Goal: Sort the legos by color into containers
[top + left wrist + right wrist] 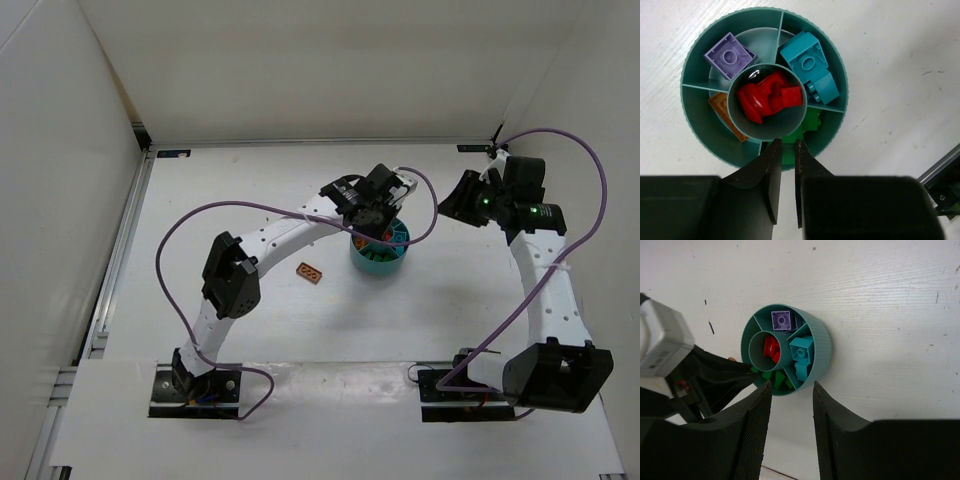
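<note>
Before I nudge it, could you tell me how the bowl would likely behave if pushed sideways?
The bowl would probably slide, not tip: it is low, wide, flat on the smooth table. It looks like light, stiff plastic. The loose bricks inside may rattle but likely stay between the walls.

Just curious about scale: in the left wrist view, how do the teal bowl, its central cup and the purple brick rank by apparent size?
Largest: teal bowl.
Then: central cup.
Smallest: purple brick.
No close calls.
</note>
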Available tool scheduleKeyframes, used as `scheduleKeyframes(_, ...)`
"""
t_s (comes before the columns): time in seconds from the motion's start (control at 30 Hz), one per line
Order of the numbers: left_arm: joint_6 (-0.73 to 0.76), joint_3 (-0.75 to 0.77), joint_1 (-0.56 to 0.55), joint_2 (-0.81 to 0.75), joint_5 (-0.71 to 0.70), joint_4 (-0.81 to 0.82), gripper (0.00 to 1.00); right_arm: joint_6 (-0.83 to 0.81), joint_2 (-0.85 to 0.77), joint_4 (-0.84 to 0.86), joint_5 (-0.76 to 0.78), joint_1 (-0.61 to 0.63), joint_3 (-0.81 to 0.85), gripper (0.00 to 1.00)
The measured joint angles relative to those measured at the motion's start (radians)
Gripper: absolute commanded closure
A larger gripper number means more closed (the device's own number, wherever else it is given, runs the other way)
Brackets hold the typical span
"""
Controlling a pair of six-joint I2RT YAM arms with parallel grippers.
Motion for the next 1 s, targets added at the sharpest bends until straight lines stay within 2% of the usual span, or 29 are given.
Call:
scheduleKeyframes(0.2,0.0,0.004,0.003,0.027,0.012,-0.004,0.74,0.0,0.0,0.006,-0.003,0.0,-0.006,0.58)
scheduleKeyframes(0.23,0.0,0.004,0.003,0.027,0.014,-0.002,0.7,0.0,0.0,0.006,-0.003,0.0,-0.006,0.58)
scheduleKeyframes(0.27,0.001,0.004,0.003,0.027,0.015,-0.002,0.62,0.0,0.0,0.006,-0.003,0.0,-0.006,0.58)
scheduleKeyframes(0.37,-0.002,0.004,0.003,0.027,0.019,-0.004,0.45,0.0,0.006,0.012,-0.004,0.0,-0.006,0.58)
scheduleKeyframes(0.77,0.0,0.003,0.003,0.018,0.041,-0.009,0.41,-0.007,0.013,0.012,-0.005,0.008,-0.006,0.58)
scheduleKeyframes(0.83,-0.003,-0.011,0.01,-0.003,0.041,-0.007,0.41,-0.027,0.013,0.011,0.025,0.044,-0.005,0.58)
scheduleKeyframes(0.9,-0.018,-0.085,0.019,-0.07,0.041,0.015,0.4,-0.058,0.016,-0.002,0.063,0.13,0.005,0.56)
scheduleKeyframes(1.0,-0.063,-0.307,0.075,-0.261,0.044,0.057,0.2,-0.117,0.032,-0.023,0.119,0.296,0.042,0.52)
